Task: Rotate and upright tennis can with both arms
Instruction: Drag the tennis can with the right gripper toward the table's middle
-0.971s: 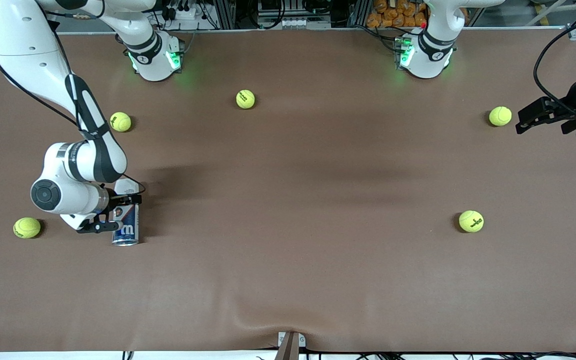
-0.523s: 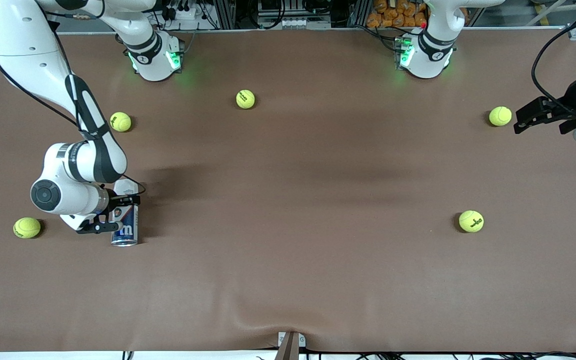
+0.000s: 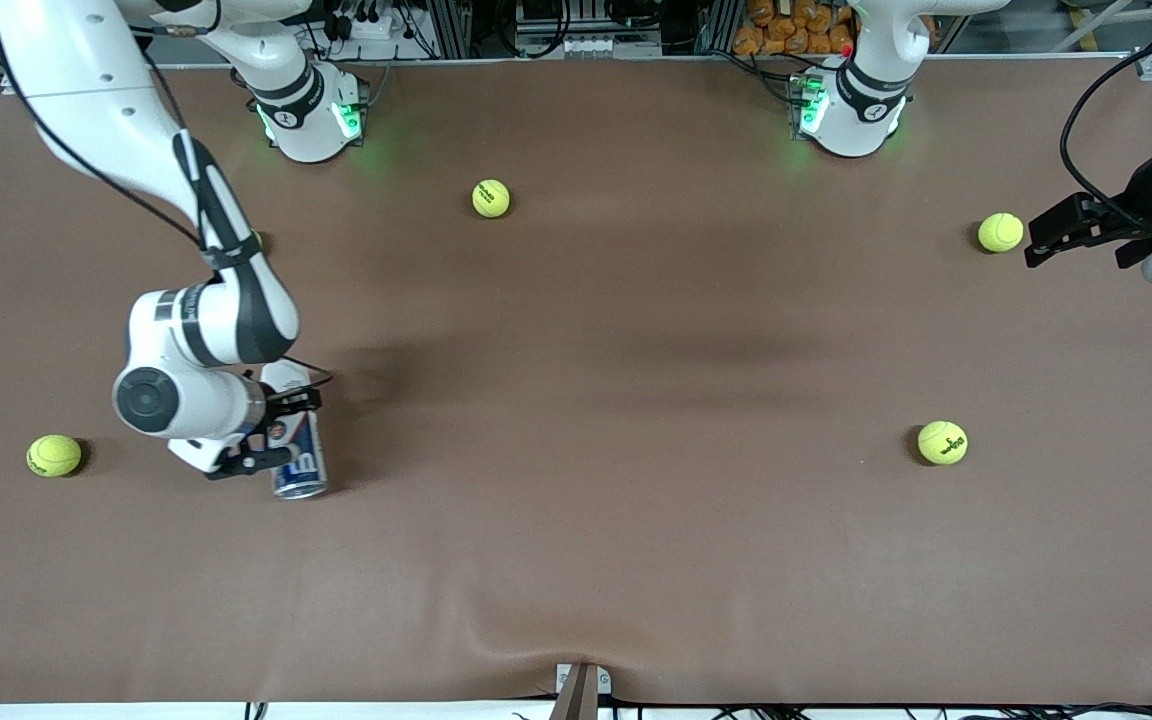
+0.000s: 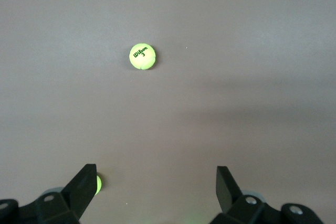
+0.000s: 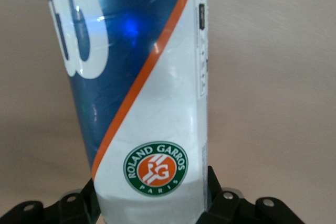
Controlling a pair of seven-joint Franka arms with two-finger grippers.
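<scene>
Above the brown table (image 3: 576,560), the right gripper (image 3: 271,433) clamps the tennis can (image 3: 300,462) near the right arm's end, silver rim toward the front camera. The left gripper (image 3: 1071,232) waits wide open beside a tennis ball (image 3: 1000,232).

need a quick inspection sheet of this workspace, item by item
surface: brown table cover, wrinkled at the edge nearest the front camera
job's things: tennis can held up at the right arm's end
clutter: five tennis balls visible, one near the bases
grippers: right gripper shut on the can; left gripper open, waiting beside a ball
cables: black cable looping to the left arm
surroundings: equipment racks along the base edge
</scene>
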